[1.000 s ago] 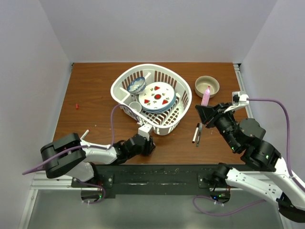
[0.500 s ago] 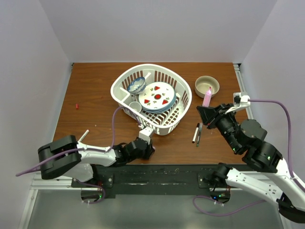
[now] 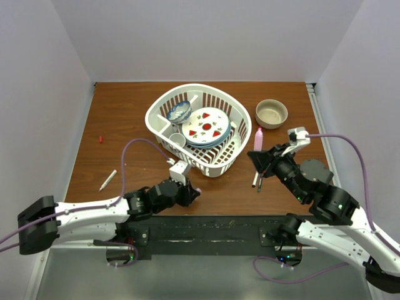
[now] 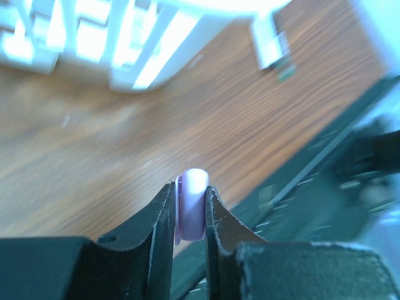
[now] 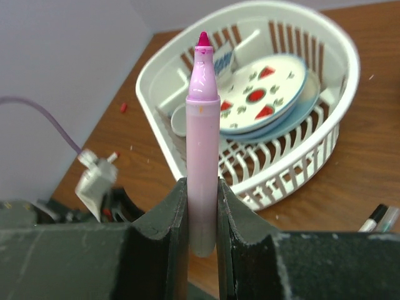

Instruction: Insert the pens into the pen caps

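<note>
My left gripper [image 3: 193, 194] is shut on a lilac-pink pen cap [image 4: 191, 201], held just above the wood near the table's front edge. My right gripper [image 3: 254, 157] is shut on the lilac-pink pen [image 5: 203, 144], held upright with its magenta tip up; it also shows in the top view [image 3: 258, 138], right of the basket. A dark pen and a white pen [image 3: 257, 177] lie side by side below my right gripper. Another white pen [image 3: 107, 180] lies at the left. A red cap [image 3: 100, 139] lies at the far left. A black cap shows on the white pen below my right gripper.
A white basket [image 3: 206, 87] holding plates, a small bowl and a cup stands mid-table, close to both grippers. A tan bowl [image 3: 271, 114] sits at the back right. White walls bound the table on three sides.
My right gripper has moved left with the pink pen. My left arm's elbow has swung out to the left and down, uncovering the white pen; its gripper stays near the front edge.
</note>
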You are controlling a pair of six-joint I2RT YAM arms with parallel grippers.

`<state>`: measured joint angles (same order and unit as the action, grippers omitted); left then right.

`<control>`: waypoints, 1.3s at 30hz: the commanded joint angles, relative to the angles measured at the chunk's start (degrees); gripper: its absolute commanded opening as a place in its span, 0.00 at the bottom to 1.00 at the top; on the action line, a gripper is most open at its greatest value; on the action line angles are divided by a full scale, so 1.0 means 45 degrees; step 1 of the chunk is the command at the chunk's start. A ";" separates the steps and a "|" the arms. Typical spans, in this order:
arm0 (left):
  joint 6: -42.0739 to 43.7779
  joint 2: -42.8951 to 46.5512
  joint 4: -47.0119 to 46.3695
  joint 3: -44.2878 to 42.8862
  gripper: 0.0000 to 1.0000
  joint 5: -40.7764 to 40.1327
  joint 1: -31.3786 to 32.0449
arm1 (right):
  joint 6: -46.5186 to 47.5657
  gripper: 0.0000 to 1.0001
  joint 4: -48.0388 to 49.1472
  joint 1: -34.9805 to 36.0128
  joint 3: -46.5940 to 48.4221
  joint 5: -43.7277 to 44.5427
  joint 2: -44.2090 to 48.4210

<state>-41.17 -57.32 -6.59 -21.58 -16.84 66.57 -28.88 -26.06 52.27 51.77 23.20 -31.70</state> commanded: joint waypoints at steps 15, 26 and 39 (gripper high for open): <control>0.2507 0.2309 -0.4606 -0.5008 0.00 -0.0867 0.0051 | -0.0906 0.00 0.8270 0.0376 -0.3477 -0.8398 -0.1098; 0.3132 0.1489 -0.7774 -0.5398 0.00 -0.1082 0.0051 | -0.1667 0.00 1.0693 0.1021 -0.3223 -0.8242 -0.2681; 0.2957 0.1234 -0.8653 -0.4989 0.00 -0.1238 0.0051 | -0.2019 0.00 1.1632 0.1197 -0.3105 -0.8418 -0.2916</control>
<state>-28.88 -51.51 -41.04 -43.53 -20.47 66.57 -37.12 21.78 57.30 35.92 -13.45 -45.47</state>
